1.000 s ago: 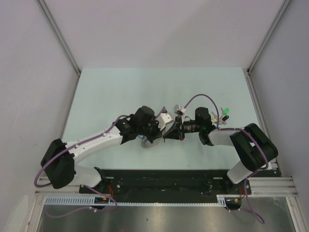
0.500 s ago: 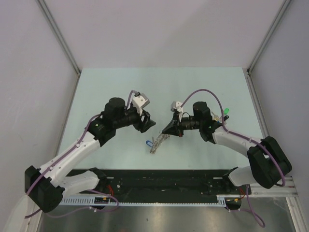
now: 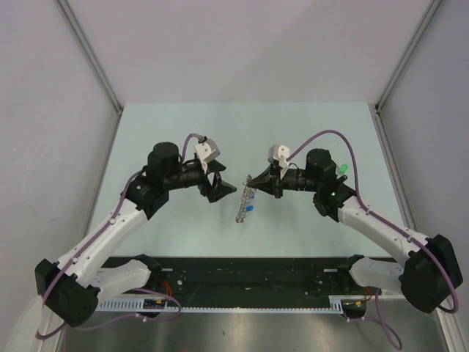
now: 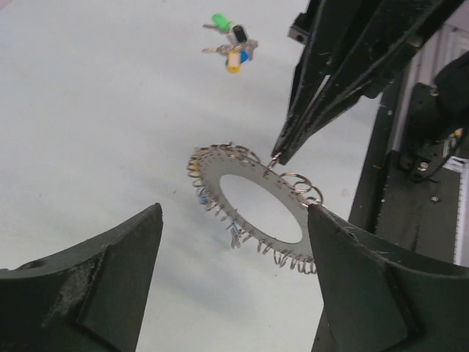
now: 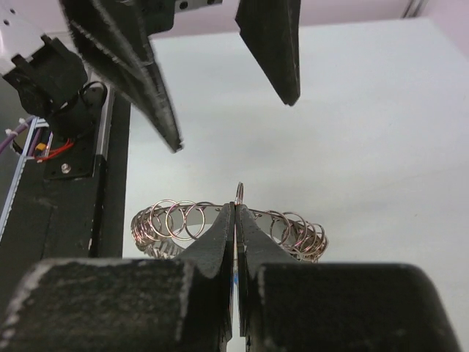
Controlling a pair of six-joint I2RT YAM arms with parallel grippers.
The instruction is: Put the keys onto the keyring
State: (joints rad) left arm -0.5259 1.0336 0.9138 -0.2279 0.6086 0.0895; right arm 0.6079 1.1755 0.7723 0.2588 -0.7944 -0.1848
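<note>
The keyring (image 4: 217,174), a flat grey metal ring edged with several small wire loops, hangs above the table from one edge loop. My right gripper (image 5: 236,209) is shut on that loop; from above it shows at the ring's top (image 3: 254,183). Small blue-capped keys (image 3: 250,210) dangle from the keyring (image 3: 242,202). My left gripper (image 3: 220,188) is open just left of the ring, touching nothing, its fingers (image 4: 95,271) wide apart. A loose cluster of keys (image 4: 231,48) with green, black, yellow and blue caps lies on the table beyond.
A green-capped key (image 3: 342,170) lies on the pale table (image 3: 161,132) behind my right arm. Grey walls enclose the table on three sides. The black rail (image 3: 249,273) with the arm bases runs along the near edge.
My left gripper has let go of the keyring, opened and drawn back to the left. My right gripper has lifted the ring and carried it straight up.
</note>
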